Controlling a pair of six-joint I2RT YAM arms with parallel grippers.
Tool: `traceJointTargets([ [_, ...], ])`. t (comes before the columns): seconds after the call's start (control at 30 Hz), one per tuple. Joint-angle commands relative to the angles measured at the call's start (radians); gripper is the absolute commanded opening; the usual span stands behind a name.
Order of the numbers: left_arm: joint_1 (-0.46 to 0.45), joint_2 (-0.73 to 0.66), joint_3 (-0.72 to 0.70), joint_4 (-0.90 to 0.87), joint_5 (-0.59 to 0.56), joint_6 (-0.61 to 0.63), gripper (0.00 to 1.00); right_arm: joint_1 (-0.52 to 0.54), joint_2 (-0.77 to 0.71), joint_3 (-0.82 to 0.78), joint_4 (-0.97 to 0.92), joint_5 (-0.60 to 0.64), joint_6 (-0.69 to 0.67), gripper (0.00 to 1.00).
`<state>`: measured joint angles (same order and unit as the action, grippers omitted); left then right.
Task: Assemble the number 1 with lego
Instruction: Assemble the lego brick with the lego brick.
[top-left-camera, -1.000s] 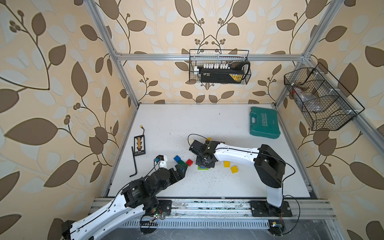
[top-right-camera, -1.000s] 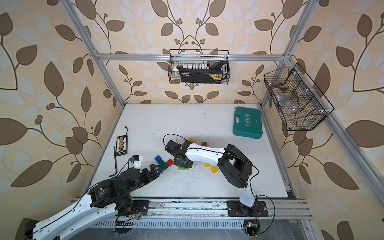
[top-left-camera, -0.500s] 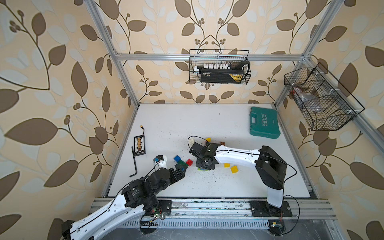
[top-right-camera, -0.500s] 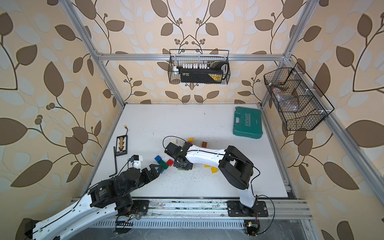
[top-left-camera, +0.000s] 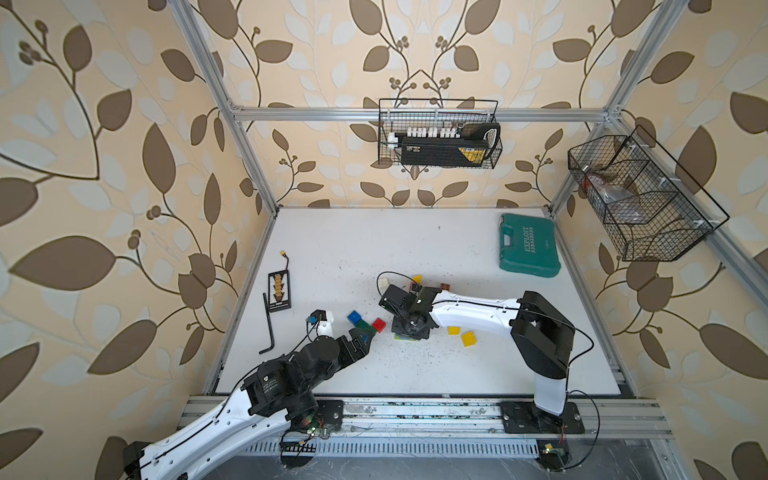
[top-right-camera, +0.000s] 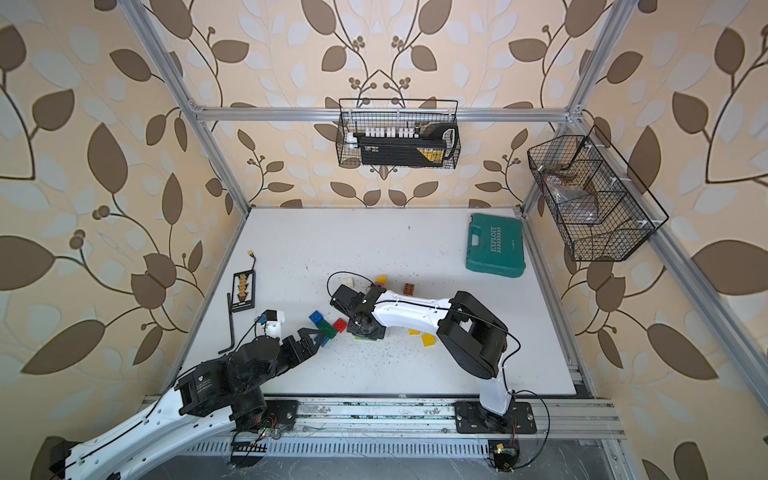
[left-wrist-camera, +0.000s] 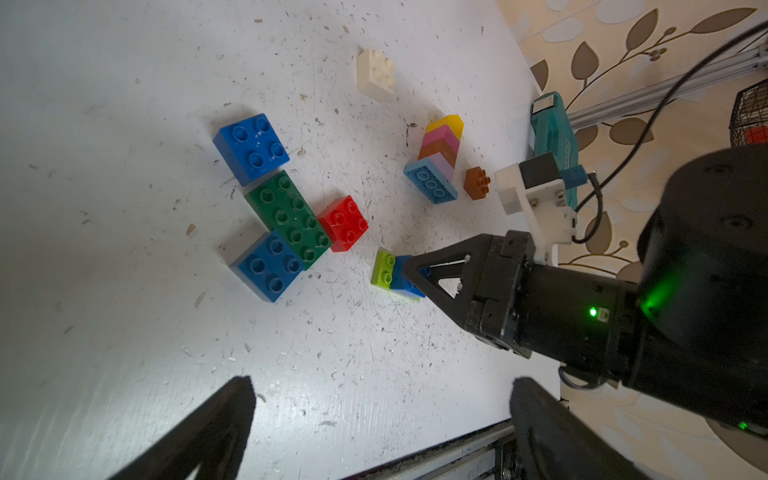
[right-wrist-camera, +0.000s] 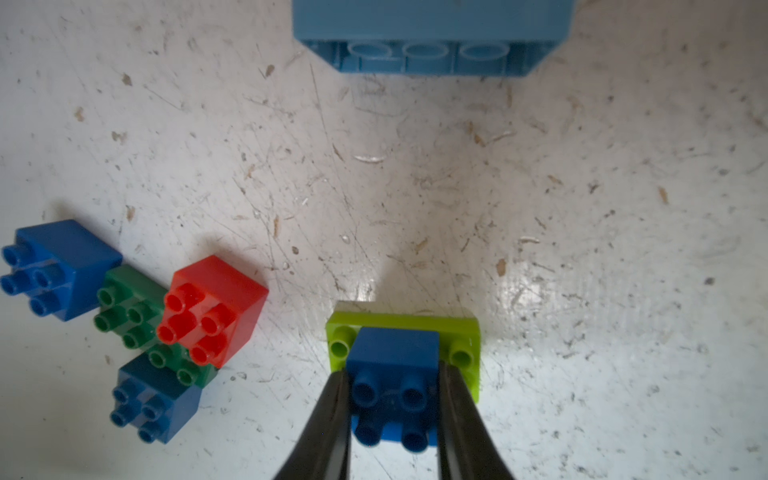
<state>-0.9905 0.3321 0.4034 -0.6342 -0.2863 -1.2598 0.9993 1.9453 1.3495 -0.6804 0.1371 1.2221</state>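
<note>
Lego lies in a loose band across the middle of the white table (top-left-camera: 415, 374), well apart from every edge. At its centre the right gripper (right-wrist-camera: 394, 374) is clamped on a blue square brick (right-wrist-camera: 392, 347), one finger on each flank. That brick sits studs-up on the middle of a longer lime brick (right-wrist-camera: 461, 328) lying flat on the table.

Just to the left is a touching cluster: a long green brick (left-wrist-camera: 289, 218) with a red brick (left-wrist-camera: 343, 222) against one side and two more blue bricks (left-wrist-camera: 251, 147), one at each end. Farther back a five-brick stack (left-wrist-camera: 440, 153) lies on its side: yellow, pink, brown, lilac, then a long light-blue base. A loose brown brick (left-wrist-camera: 477, 183) lies just beside it and a white brick (left-wrist-camera: 375, 75) lies near. Two yellow bricks (top-left-camera: 468, 338) lie close together on the near side of the right forearm.

That makes three blue squares, two loose yellows, one stack of five, and one each of green, red, lime, white and loose brown.

The left gripper (left-wrist-camera: 382, 382) hangs on the near side of the cluster, jaws spread wide, gripping nothing.

Broad white surface runs from the bricks to the far wall, and a narrower strip runs to the near edge. A teal tool case (top-left-camera: 528, 245) sits in the far right corner. A hex key (top-left-camera: 269, 324) and a black card (top-left-camera: 279, 291) lie along the left edge.
</note>
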Motion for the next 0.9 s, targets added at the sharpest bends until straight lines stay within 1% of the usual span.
traceJointTargets([
  [0.0, -0.007, -0.009, -0.003, -0.009, -0.025, -0.006, 0.99, -0.026, 0.145, -0.072, -0.012, -0.028, -0.011, 0.05],
  [0.13, -0.008, -0.007, -0.004, -0.006, -0.027, -0.006, 0.99, -0.037, 0.176, -0.085, -0.005, -0.042, -0.030, 0.04],
  [0.27, -0.007, 0.002, -0.002, -0.004, -0.030, -0.009, 0.99, -0.040, 0.173, -0.094, -0.034, -0.030, -0.051, 0.03],
  [0.5, -0.007, 0.046, 0.009, 0.003, -0.027, -0.007, 0.99, -0.038, 0.045, -0.163, -0.076, 0.031, -0.056, 0.04],
  [0.6, -0.007, 0.072, 0.018, 0.004, -0.025, -0.007, 0.99, -0.022, -0.002, -0.189, -0.086, 0.049, -0.055, 0.05],
  [0.7, -0.007, 0.094, 0.027, 0.004, -0.023, -0.007, 0.99, -0.002, -0.018, -0.199, -0.106, 0.066, -0.062, 0.05],
  [0.87, -0.008, 0.122, 0.037, 0.008, -0.018, -0.007, 0.99, 0.009, -0.030, -0.221, -0.082, 0.043, -0.082, 0.08],
])
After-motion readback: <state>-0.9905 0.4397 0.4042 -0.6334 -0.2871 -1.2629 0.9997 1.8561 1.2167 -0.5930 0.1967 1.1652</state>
